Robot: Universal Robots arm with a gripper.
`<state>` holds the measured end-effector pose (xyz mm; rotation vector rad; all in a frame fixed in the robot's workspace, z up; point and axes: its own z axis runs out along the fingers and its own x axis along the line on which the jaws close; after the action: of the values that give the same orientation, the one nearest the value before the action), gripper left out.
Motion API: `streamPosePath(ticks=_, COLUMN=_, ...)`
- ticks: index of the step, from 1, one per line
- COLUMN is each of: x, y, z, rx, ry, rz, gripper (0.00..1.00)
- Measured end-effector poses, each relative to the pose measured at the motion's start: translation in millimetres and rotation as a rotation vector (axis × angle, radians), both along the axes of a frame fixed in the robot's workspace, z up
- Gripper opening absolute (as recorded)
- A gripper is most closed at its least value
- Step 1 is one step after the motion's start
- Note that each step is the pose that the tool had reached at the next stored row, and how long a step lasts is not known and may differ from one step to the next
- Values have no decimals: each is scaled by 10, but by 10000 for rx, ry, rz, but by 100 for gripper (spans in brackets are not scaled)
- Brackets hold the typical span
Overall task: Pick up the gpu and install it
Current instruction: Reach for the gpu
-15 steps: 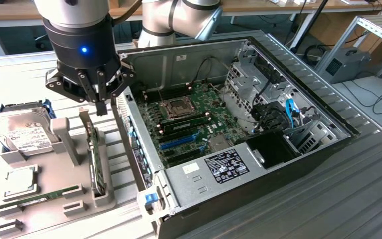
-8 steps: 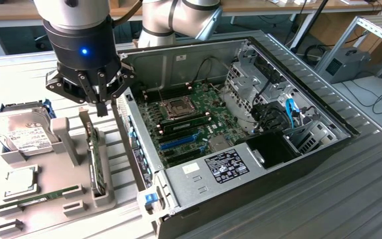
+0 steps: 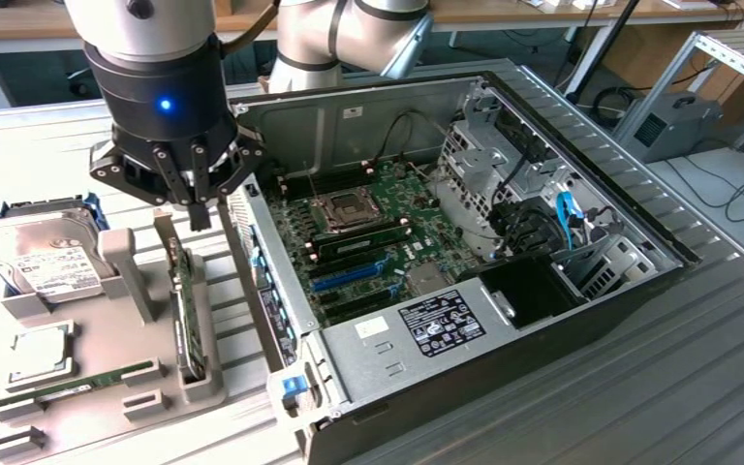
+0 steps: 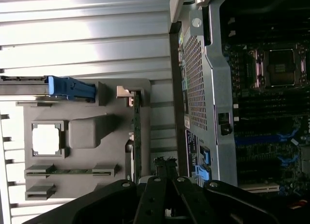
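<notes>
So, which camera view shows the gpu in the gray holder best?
The exterior view: the gpu stands on edge in the gray holder, with part of one face visible. In the wrist view the gpu appears edge-on, as a thin green strip.

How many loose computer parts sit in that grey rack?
4: the hard drive at its far end, the processor chip in the middle, the memory stick near the front, the gpu on edge beside the case. More may be hidden.
</notes>
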<state>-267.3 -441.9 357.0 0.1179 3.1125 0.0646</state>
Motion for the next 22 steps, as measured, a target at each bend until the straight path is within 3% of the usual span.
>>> streamPosePath(ticks=22, x=0, y=-100, z=-19, rx=-4, ry=0, rz=0, gripper=11)
